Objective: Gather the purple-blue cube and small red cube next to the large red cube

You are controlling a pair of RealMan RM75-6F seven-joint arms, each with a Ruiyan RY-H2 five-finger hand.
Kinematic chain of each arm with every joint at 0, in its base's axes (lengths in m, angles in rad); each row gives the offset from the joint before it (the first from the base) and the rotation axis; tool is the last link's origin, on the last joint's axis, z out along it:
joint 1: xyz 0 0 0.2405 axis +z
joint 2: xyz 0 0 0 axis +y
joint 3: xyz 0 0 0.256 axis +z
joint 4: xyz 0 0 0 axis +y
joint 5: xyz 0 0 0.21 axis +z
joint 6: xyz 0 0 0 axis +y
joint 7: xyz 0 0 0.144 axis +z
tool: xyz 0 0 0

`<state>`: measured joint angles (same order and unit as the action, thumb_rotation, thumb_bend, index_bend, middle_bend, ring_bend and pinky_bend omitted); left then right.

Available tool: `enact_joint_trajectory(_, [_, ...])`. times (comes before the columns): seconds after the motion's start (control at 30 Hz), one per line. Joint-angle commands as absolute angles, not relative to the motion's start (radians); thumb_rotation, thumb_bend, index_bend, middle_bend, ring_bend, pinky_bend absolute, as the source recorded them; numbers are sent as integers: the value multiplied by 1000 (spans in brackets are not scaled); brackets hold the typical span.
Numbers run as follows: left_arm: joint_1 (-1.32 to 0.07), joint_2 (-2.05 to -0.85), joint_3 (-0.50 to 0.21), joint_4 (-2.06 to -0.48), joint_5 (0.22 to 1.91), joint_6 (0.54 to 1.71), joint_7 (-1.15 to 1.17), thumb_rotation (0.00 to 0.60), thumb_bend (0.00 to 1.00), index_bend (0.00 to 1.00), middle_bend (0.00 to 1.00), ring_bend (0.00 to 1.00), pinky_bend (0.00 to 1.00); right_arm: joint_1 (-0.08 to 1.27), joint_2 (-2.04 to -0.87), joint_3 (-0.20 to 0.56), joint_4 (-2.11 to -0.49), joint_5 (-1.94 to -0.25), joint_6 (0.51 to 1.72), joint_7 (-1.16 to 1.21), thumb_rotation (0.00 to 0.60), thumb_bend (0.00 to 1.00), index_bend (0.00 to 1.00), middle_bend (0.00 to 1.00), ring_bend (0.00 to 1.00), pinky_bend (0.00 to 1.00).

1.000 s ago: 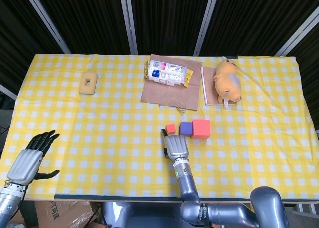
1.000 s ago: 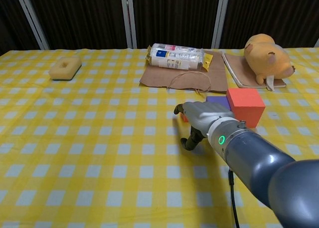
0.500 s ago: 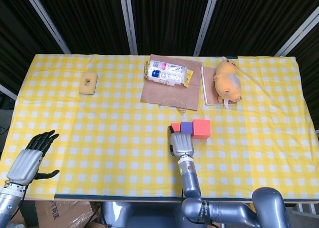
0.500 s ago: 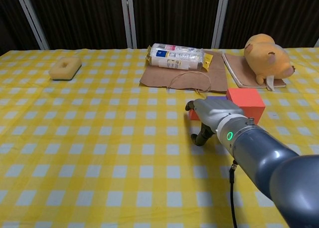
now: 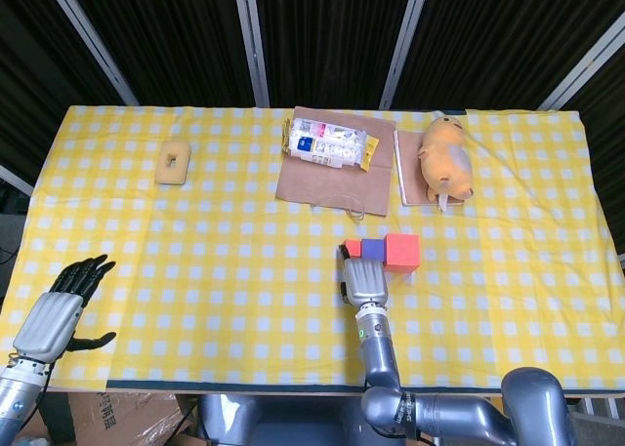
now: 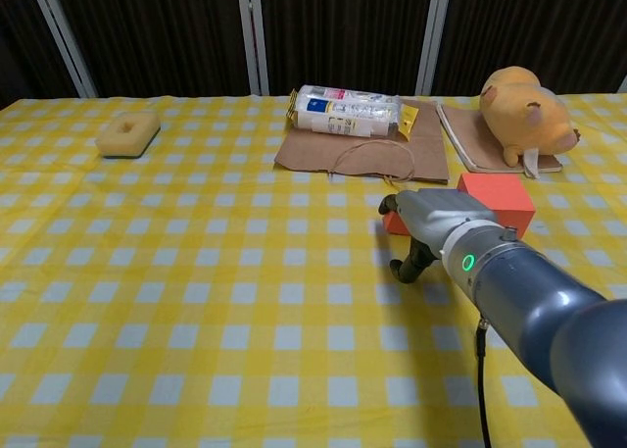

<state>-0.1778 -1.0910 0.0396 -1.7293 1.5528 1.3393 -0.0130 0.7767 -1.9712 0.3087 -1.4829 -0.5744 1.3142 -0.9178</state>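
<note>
Head view: small red cube [image 5: 353, 248], purple-blue cube [image 5: 373, 249], large red cube [image 5: 401, 252] form one row, long axis left-right, faces touching or nearly so, near table centre. Right hand [image 5: 364, 282] just in front of row, fingers curled in, holding nothing; whether it touches cubes unclear. Left hand [image 5: 61, 309] at near-left table edge, fingers spread, empty. Yellow-white checked cloth [image 5: 195, 261] covers table; dark ribbed wall behind. Cubes matte, sharp-edged. Plush toy [image 5: 445, 156] on notebook [image 5: 410, 169]; tan sponge [image 5: 174, 163] far left.
</note>
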Motion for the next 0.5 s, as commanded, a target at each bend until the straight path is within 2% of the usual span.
enact_joint_trajectory(0.03, [-177, -1091, 40, -1729, 1553, 1340, -13, 600, 25, 0, 0, 0, 0, 773, -1968, 306, -1488, -574, 1316, -919, 600, 523, 144, 1000, 1000, 1000])
enact_joint_trajectory(0.33, [-176, -1094, 40, -1726, 1560, 1345, -8, 600, 28, 0, 0, 0, 0, 755, -1957, 264, -1578, -677, 1303, -848, 600, 524, 144, 1000, 1000, 1000])
enact_joint_trajectory(0.5, [-171, -1095, 38, -1717, 1567, 1362, -21, 600, 29, 0, 0, 0, 0, 734, -1902, 240, -1703, -792, 1354, -822, 600, 523, 138, 993, 1000, 999])
